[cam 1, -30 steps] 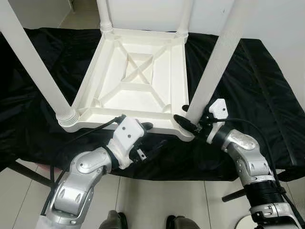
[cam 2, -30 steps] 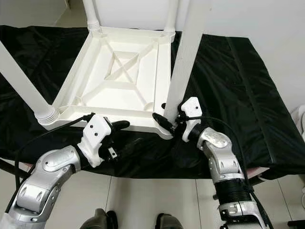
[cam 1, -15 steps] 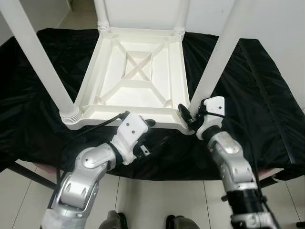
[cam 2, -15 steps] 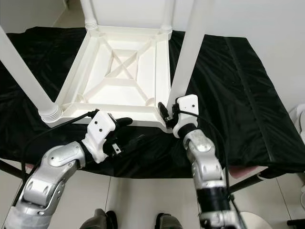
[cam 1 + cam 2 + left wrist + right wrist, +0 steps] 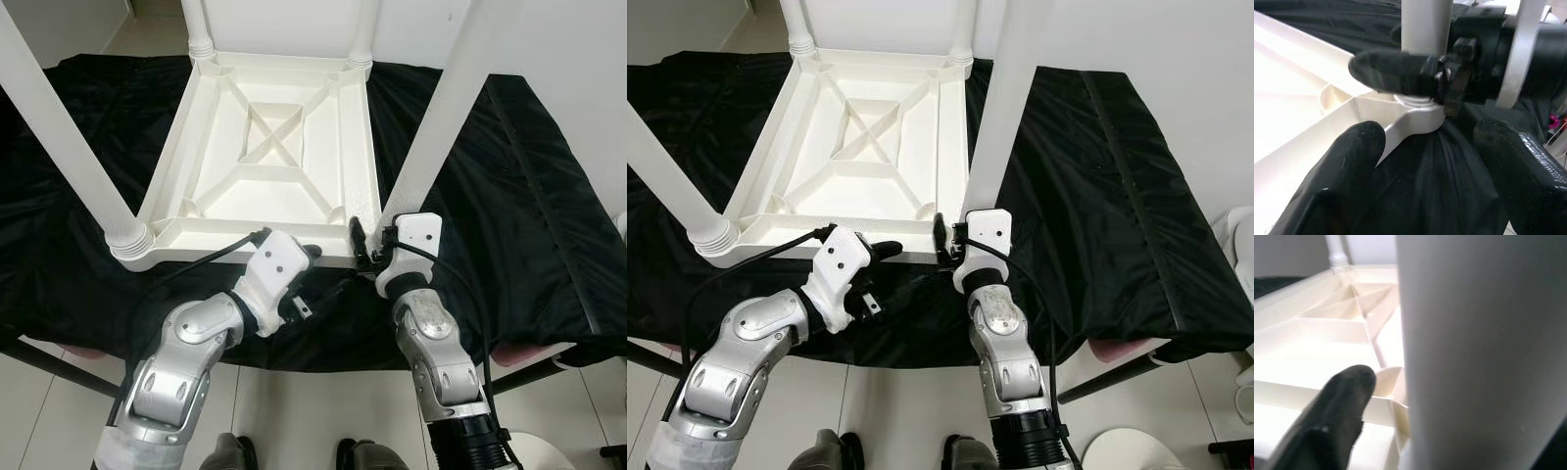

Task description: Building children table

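A white plastic children's table (image 5: pixel 265 176) lies upside down on a black cloth, its legs pointing up. My right gripper (image 5: pixel 377 240) is open around the base of the near-right leg (image 5: pixel 446 108), right above the corner socket (image 5: pixel 1418 115). One of its fingers (image 5: pixel 1342 401) stands clear of the leg (image 5: pixel 1484 352); the other is mostly hidden behind it. My left gripper (image 5: pixel 323 272) hovers open just in front of the table's near edge, and its fingers (image 5: pixel 1352 161) straddle that same corner without touching it.
The near-left leg (image 5: pixel 59 127) leans out over the left side and two far legs (image 5: pixel 201 24) stand at the back. The black cloth (image 5: pixel 529 196) covers the work surface to its front edge. Tiled floor (image 5: pixel 323 411) lies below.
My right wrist has swung round the leg's base from the right side toward the front, its fingers open around it. The left gripper stays at the near edge. The view has shifted slightly.
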Robot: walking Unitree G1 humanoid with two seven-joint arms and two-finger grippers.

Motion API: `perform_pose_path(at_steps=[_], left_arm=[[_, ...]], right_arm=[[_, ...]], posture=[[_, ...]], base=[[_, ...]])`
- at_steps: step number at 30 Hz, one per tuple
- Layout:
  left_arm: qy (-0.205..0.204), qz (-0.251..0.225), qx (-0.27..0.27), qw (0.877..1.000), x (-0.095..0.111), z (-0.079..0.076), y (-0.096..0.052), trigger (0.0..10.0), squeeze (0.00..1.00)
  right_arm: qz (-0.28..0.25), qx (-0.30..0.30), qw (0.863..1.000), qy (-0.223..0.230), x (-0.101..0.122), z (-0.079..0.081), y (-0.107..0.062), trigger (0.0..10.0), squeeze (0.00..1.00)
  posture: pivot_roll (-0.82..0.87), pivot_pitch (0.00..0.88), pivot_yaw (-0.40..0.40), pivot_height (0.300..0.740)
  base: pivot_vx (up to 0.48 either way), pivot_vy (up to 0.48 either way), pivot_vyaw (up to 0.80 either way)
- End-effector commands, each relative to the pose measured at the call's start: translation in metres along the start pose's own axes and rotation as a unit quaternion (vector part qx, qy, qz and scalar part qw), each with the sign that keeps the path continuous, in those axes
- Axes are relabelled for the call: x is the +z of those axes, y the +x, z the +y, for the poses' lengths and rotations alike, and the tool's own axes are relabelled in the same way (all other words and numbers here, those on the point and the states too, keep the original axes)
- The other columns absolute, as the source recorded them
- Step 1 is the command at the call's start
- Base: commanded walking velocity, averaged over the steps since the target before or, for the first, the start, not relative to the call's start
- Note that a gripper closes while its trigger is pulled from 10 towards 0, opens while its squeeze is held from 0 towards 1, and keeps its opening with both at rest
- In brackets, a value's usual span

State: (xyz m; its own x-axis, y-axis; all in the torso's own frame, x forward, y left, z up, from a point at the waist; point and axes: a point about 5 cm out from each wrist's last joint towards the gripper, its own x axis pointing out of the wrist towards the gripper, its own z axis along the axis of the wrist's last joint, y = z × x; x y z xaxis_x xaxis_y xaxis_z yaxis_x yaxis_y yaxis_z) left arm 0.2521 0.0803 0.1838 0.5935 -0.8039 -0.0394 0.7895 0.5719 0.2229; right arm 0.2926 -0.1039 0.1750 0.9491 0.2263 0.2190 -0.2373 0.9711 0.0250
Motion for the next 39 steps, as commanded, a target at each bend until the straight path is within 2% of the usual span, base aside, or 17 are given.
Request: perform_pose_path(at_steps=[1, 3, 4, 6, 7, 13, 20, 21, 25, 26, 28, 29, 30, 31, 32, 38, 39], left_arm=[[-0.002, 0.015, 0.1, 0.995, -0.007, 0.008, -0.006, 10.0, 0.0], [0.001, 0.019, 0.099, 0.995, -0.008, 0.008, -0.006, 10.0, 0.0], [0.006, 0.021, 0.096, 0.995, -0.009, 0.007, -0.007, 10.0, 0.0], [0.011, 0.022, 0.092, 0.995, -0.009, 0.006, -0.007, 10.0, 0.0], [0.012, 0.021, 0.094, 0.995, -0.009, 0.006, -0.007, 10.0, 0.0], [0.018, 0.021, 0.097, 0.995, -0.009, 0.007, -0.007, 10.0, 0.0], [0.022, 0.019, 0.091, 0.995, -0.008, 0.006, -0.006, 10.0, 0.0], [0.029, 0.017, 0.086, 0.996, -0.007, 0.005, -0.004, 10.0, 0.0], [0.037, 0.016, 0.083, 0.996, -0.006, 0.004, -0.003, 10.0, 0.0], [0.04, 0.016, 0.083, 0.996, -0.006, 0.004, -0.003, 10.0, 0.0], [0.04, 0.016, 0.083, 0.996, -0.006, 0.004, -0.003, 10.0, 0.0], [0.041, 0.016, 0.083, 0.996, -0.006, 0.004, -0.003, 10.0, 0.0], [0.041, 0.016, 0.083, 0.996, -0.006, 0.004, -0.003, 10.0, 0.0], [0.041, 0.016, 0.084, 0.996, -0.005, 0.004, -0.003, 10.0, 0.0], [0.041, 0.017, 0.084, 0.996, -0.006, 0.004, -0.004, 10.0, 0.0], [0.047, 0.021, 0.078, 0.996, -0.007, 0.001, -0.006, 10.0, 0.0], [0.047, 0.021, 0.078, 0.996, -0.007, 0.001, -0.006, 10.0, 0.0]], right_arm=[[-0.012, 0.029, 0.999, 0.013, 0.006, -0.011, -0.006, 10.0, 1.0], [-0.004, 0.043, 0.999, 0.01, 0.005, -0.014, -0.007, 10.0, 1.0], [0.003, 0.068, 0.998, 0.007, 0.003, -0.018, -0.009, 10.0, 0.9], [0.011, 0.09, 0.996, 0.005, 0.002, -0.021, -0.011, 10.0, 0.9], [0.016, 0.111, 0.994, -0.001, 0.001, -0.025, -0.013, 10.0, 0.0], [0.021, 0.2, 0.979, -0.027, -0.001, -0.037, -0.014, 10.0, 0.0], [0.037, 0.249, 0.967, -0.045, -0.004, -0.044, -0.007, 10.0, 0.0], [0.05, 0.27, 0.959, -0.067, -0.009, -0.05, 0.006, 10.0, 0.0], [0.061, 0.286, 0.953, -0.084, -0.013, -0.053, 0.017, 9.6, 0.0], [0.067, 0.291, 0.951, -0.084, -0.014, -0.054, 0.02, 4.9, 0.0], [0.067, 0.291, 0.951, -0.084, -0.014, -0.054, 0.02, 4.9, 0.0], [0.071, 0.294, 0.949, -0.089, -0.016, -0.054, 0.021, 3.8, 0.0], [0.071, 0.294, 0.949, -0.089, -0.016, -0.054, 0.021, 3.8, 0.0], [0.074, 0.299, 0.947, -0.091, -0.018, -0.055, 0.021, 1.6, 0.0], [0.078, 0.301, 0.946, -0.09, -0.02, -0.056, 0.021, 0.0, 0.0], [0.089, 0.311, 0.942, -0.086, -0.026, -0.058, 0.019, 0.0, 0.0], [0.091, 0.31, 0.943, -0.082, -0.027, -0.059, 0.018, 3.8, 0.0]], posture=[[-0.14, 0.144, -0.011, 0.74], [-0.13, 0.141, -0.015, 0.74], [-0.13, 0.136, -0.019, 0.74], [-0.13, 0.134, -0.02, 0.74], [-0.13, 0.129, -0.022, 0.74], [-0.13, 0.123, -0.018, 0.74], [-0.14, 0.121, -0.007, 0.74], [-0.13, 0.119, -0.001, 0.74], [-0.12, 0.122, -0.001, 0.74], [-0.12, 0.122, -0.001, 0.74], [-0.12, 0.122, -0.001, 0.74], [-0.12, 0.122, -0.002, 0.74], [-0.12, 0.122, -0.002, 0.74], [-0.12, 0.125, 0.0, 0.74], [-0.12, 0.125, 0.0, 0.74], [-0.11, 0.131, -0.001, 0.74], [-0.11, 0.131, 0.001, 0.74]], base=[[0.0, 0.0, 0.0], [0.0, 0.0, 0.0], [0.0, 0.0, 0.0], [0.0, 0.0, 0.0], [0.0, 0.0, 0.0], [0.0, 0.0, 0.0], [0.0, 0.0, 0.0], [0.0, 0.0, 0.0], [0.0, 0.0, 0.0], [0.0, 0.0, 0.0], [0.0, 0.0, 0.0], [0.0, 0.0, 0.0], [0.0, 0.0, 0.0], [0.0, 0.0, 0.0], [0.0, 0.0, 0.0], [0.0, 0.0, 0.0], [0.0, 0.0, 0.0]])
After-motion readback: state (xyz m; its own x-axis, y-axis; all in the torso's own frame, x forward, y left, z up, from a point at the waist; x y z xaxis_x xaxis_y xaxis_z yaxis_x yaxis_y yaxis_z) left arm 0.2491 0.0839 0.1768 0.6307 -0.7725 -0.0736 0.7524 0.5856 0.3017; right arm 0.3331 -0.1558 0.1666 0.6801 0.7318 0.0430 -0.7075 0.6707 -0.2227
